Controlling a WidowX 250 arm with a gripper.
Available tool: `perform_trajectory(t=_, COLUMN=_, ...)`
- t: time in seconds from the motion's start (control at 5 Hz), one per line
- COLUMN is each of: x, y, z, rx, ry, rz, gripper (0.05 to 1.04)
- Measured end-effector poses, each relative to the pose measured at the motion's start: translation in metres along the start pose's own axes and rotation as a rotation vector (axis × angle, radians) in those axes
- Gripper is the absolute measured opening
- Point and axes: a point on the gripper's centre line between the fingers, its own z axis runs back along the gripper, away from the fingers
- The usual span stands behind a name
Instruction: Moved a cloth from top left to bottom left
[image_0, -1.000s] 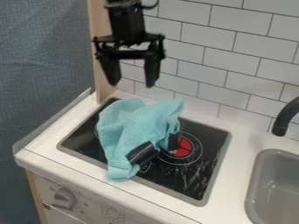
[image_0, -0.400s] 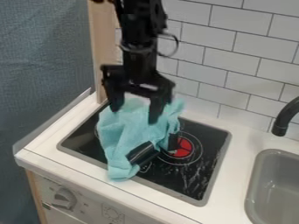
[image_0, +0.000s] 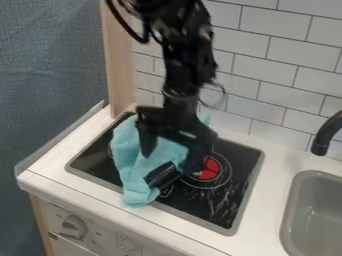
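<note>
Okay, nearest me the cloth (image_0: 137, 192) trails its tail onto the front rim of the stove (image_0: 227, 231), the rest heaped over the left side of the dark top. A black piece (image_0: 162, 175) sits against its folds, so I'd rather pinch soft fabric behind that and leave the hard bit alone. My gripper (image_0: 172, 145) is over the heap, jaws wide, nothing clamped; whether the tips touch fabric, I can't tell. I'd go down gently, straddle a raised fold, close, check the bunch follows, then lift just enough to draw it toward the near left corner without dragging the rim.

Now the edges: the front lip of the counter (image_0: 100, 207) runs close, with the knob (image_0: 73, 226) below, so I'd stop short of it. Rightward, toward the sink (image_0: 310, 220), I've more room to swing. Behind, the wooden post (image_0: 120, 60) and tiled wall (image_0: 267, 75) want slow wrist turns.
</note>
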Motion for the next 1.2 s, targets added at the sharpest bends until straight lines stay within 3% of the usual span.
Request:
perform_trajectory(t=0.4, x=0.016, y=0.005, z=-0.024, rx=0.078, ry=-0.017, rz=0.037, gripper=0.999)
perform_trajectory(t=0.6, x=0.019, y=0.004, z=-0.03, rx=0.084, ry=-0.006, rz=0.044, gripper=0.999)
perform_trajectory(t=1.0, x=0.025, y=0.008, z=-0.051, rx=0.142, ry=0.036, rz=0.05, gripper=0.999)
perform_trajectory(t=1.2, x=0.026, y=0.008, z=-0.058, rx=0.151, ry=0.051, rz=0.048, gripper=0.94)
